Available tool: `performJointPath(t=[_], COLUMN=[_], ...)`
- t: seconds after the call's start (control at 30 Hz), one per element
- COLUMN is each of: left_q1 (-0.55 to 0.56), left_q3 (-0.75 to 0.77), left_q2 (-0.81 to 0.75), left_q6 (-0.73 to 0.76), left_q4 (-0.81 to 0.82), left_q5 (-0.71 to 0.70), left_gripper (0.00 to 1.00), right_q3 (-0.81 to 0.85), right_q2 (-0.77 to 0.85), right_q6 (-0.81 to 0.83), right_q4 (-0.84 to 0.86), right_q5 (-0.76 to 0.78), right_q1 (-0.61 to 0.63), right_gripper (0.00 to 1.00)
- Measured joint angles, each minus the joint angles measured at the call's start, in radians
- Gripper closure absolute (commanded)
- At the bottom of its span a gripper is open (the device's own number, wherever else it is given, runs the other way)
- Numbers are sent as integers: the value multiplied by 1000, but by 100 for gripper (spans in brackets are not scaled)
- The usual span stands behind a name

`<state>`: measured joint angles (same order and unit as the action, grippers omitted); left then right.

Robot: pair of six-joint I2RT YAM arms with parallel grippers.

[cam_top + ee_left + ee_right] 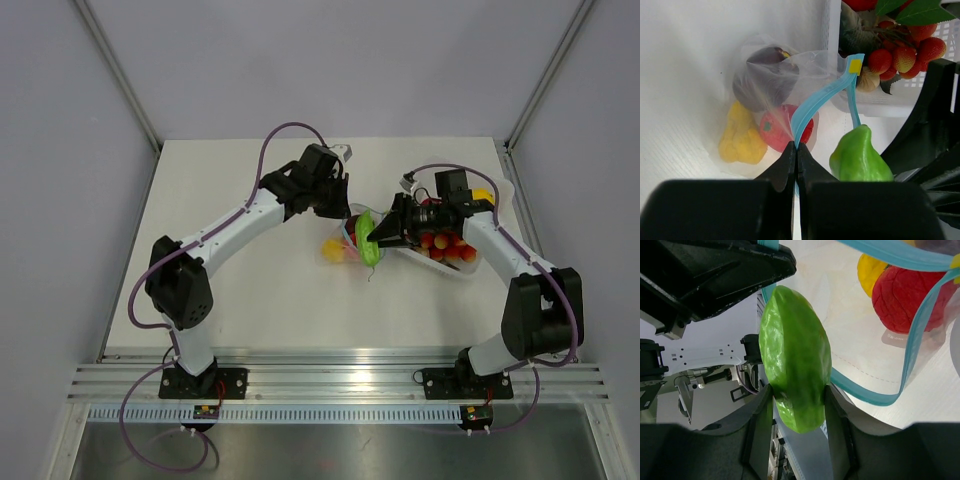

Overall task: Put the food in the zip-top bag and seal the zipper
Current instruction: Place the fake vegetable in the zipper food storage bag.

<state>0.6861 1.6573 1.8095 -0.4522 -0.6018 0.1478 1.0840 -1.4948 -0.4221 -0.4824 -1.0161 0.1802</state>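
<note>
The clear zip-top bag (765, 75) lies mid-table (338, 248) with a dark maroon piece (765, 75), a yellow piece (742, 137) and a red piece (780, 131) inside. Its blue-teal zipper (820, 97) gapes open. My left gripper (796, 150) is shut on one zipper lip and holds the mouth up. My right gripper (799, 402) is shut on a green toy fruit (796, 360) and holds it at the bag's mouth (367, 238). The red and yellow pieces also show in the right wrist view (910, 295).
A white plastic basket (465, 262) with red berries and leaves (900, 47) stands right of the bag, close behind my right arm. The left arm reaches over the table's middle.
</note>
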Motion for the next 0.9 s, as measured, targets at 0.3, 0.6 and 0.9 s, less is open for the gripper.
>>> performJointPath(t=[0.3,0.6,0.9], left_q1=[0,0,0], left_q3=[-56,-109,-135], left_q2=[-5,-61,-74], left_q6=[15,27,37], left_q4=[39,68,85], left_q5=[41,60,93], left_gripper=[100,100,100], right_q3=[0,14,5], right_q2=[-97,-167,-169], right_q6=[-74,-183,-416], right_q4=[70,112,281], right_q5=[-18,11,126], right_q1=[8,8,9], right_gripper=[71,79,71])
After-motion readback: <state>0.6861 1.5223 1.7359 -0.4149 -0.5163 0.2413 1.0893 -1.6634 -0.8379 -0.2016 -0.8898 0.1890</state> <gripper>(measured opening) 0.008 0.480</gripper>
